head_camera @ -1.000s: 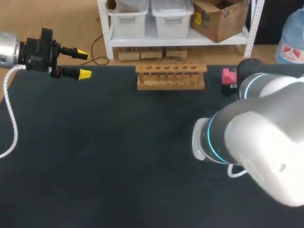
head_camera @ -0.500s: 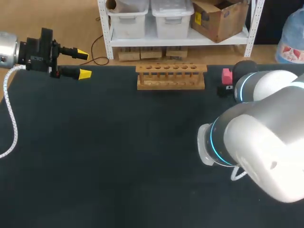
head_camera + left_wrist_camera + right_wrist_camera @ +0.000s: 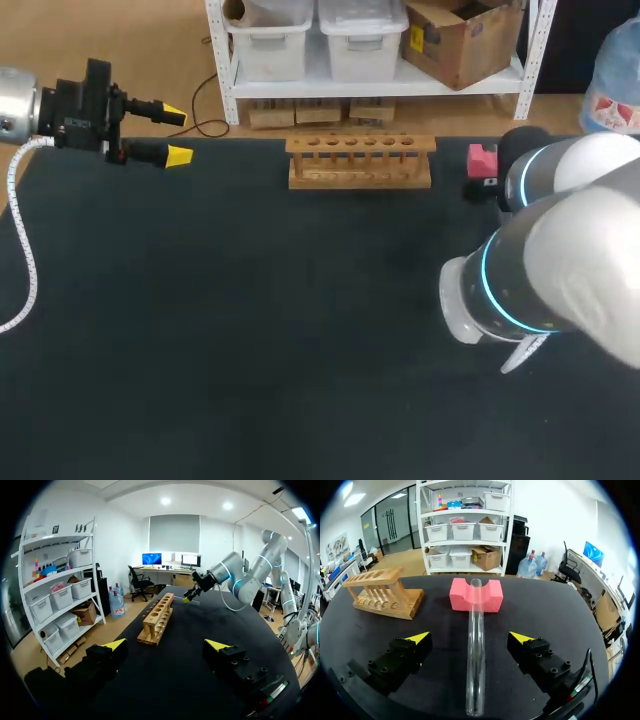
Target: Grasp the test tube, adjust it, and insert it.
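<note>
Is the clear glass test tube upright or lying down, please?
Lying down: the clear glass test tube lies propped on the pink foam block.

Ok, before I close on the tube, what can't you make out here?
Head view: the right arm covers the right pincer and the test tube, and cuts off part of the pink block.
Left wrist view: the test tube is too small and far off to judge its pose.
Right wrist view: whether the test tube's near end touches the table cannot be told.
</note>
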Available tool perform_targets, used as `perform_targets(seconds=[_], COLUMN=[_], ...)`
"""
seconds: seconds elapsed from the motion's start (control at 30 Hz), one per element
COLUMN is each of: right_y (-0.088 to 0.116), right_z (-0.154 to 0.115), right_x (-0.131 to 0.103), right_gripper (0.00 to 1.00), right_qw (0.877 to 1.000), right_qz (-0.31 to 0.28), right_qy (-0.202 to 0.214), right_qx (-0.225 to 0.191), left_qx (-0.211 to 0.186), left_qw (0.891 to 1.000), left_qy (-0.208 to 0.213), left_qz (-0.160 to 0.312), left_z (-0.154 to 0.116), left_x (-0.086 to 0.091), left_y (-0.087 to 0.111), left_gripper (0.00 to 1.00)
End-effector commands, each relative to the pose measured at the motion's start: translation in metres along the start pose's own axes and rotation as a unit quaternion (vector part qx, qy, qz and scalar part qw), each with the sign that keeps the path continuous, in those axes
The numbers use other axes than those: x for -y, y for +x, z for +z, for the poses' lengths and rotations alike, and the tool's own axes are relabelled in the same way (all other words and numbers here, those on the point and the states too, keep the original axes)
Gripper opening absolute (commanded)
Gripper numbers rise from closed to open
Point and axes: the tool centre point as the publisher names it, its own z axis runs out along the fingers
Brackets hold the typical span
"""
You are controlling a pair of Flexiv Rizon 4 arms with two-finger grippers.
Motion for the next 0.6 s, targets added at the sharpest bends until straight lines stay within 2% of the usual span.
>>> perform_targets(seconds=[0.03, 0.6], right_y=[-0.001, 0.002], right_z=[0.004, 0.017], right_x=[0.005, 0.013], right_gripper=[1.0, 1.0], right_qw=[0.999, 0.997], right_qz=[0.003, -0.019], right_qy=[-0.042, -0.07], right_qx=[-0.006, -0.027], left_qx=[0.0, 0.0], left_qw=[1.0, 1.0], left_qy=[0.001, 0.001], left_qz=[0.0, 0.0], left_z=[0.0, 0.0], left_x=[-0.001, -0.001], left_y=[0.001, 0.001], left_gripper=[1.0, 1.0])
